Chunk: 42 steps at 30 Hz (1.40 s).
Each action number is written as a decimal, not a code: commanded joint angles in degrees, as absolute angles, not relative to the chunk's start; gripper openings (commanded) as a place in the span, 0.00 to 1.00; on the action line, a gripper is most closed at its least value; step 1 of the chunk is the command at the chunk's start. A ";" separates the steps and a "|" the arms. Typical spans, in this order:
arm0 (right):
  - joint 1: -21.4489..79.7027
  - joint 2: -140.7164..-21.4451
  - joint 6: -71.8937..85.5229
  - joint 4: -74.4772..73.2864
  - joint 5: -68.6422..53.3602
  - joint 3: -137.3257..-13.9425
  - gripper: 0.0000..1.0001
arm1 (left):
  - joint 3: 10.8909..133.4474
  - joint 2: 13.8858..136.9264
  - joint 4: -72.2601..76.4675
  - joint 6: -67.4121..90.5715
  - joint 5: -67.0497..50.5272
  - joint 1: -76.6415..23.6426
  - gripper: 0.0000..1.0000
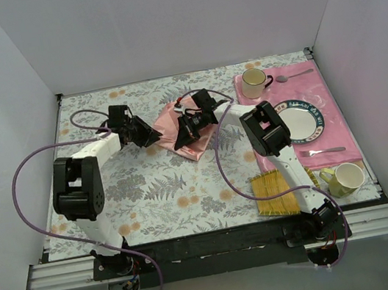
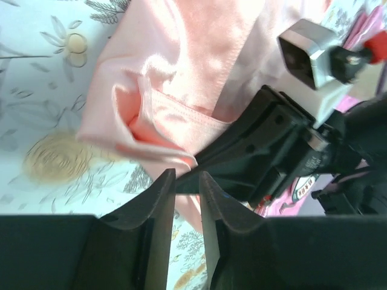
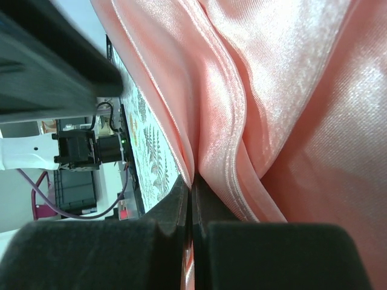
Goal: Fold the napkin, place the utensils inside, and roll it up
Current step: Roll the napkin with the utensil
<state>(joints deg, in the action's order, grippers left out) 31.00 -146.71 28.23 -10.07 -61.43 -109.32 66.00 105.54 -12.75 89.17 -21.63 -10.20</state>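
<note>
White walls close round a floral-print surface (image 1: pixel 149 189), where both arms meet over the napkin (image 1: pixel 196 148). It is a glossy salmon cloth lying rumpled and partly doubled over near the middle, just left of the deeper pink placemat (image 1: pixel 340 128). The right tool (image 3: pixel 191 187) is pinched tight on a fold of the satin, with layers of it bunched at its tips. That hold likely serves to lift or pin one edge while the fold is made. The left tool (image 2: pixel 186 184) sits at the cloth's left corner with its jaws a narrow slot apart and nothing between them. The hemmed corner lies just beyond the tips, so it looks placed to take that corner. No teal-handled spoon can be made out. As for writing, a small label on the right arm's body shows in the left wrist view, too blurred to read, and no brand is legible elsewhere
</note>
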 commanded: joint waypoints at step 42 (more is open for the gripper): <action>29.97 -150.64 22.50 -16.61 -56.60 -112.59 0.01 | 82.26 121.46 -20.55 86.23 -18.55 -7.38 0.15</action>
